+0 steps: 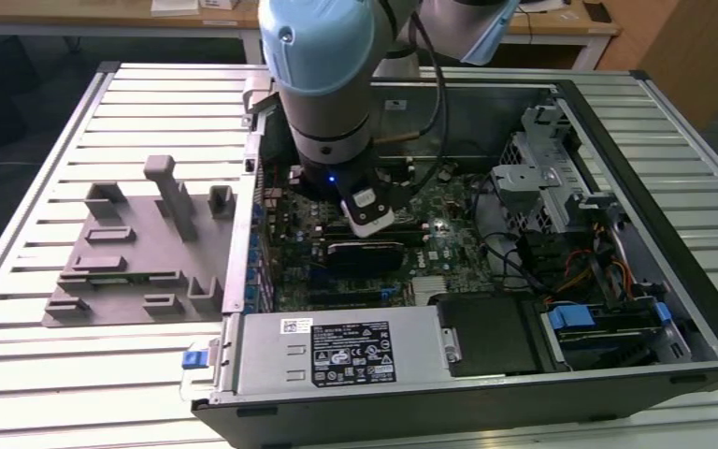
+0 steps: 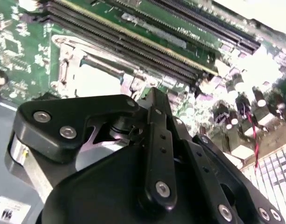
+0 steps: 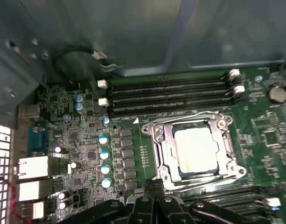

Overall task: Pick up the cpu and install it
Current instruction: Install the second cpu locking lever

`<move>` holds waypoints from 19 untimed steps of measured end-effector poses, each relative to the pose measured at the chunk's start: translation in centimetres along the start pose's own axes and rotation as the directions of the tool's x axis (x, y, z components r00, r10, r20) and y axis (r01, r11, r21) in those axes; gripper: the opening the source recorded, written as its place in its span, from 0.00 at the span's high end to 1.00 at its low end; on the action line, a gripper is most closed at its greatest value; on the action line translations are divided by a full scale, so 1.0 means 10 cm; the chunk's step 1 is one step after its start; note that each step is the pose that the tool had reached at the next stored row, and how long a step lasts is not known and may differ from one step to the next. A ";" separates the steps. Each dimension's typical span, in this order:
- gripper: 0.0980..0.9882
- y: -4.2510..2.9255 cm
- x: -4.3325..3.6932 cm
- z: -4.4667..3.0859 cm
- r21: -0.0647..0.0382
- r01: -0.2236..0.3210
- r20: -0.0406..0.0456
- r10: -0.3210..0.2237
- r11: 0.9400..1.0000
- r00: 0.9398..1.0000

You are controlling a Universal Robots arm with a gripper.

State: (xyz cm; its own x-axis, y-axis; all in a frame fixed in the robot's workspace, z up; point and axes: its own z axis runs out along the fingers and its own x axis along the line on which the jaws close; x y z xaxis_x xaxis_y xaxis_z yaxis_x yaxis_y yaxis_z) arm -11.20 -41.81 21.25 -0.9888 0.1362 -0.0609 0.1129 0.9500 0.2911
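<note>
The cpu (image 3: 198, 150) sits flat inside the motherboard socket frame (image 3: 157, 140), just beside the RAM slots (image 3: 166, 95). Gripper (image 3: 154, 205) hangs just beside the socket; the jaws are shut on nothing. Chip looks light, rigid, slick-topped and fragile underneath, so grip by opposite edges only.

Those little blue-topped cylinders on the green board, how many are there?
7 in the first wrist view: a column of four beside the CPU socket, one above them, two together higher up. More may be hidden.
</note>
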 end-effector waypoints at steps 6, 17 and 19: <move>0.99 0.025 -0.015 -0.041 0.029 -0.007 0.006 0.007 1.000 1.000; 0.99 0.141 -0.089 -0.002 0.100 -0.012 0.019 0.011 0.995 1.000; 0.99 0.194 -0.103 0.015 0.102 -0.012 0.019 0.010 0.995 1.000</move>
State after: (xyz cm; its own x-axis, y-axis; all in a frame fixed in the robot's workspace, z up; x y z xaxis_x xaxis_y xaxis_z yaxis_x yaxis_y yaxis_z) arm -9.95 -40.06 21.73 -0.9856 0.1510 -0.0759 0.1341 0.9721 0.1925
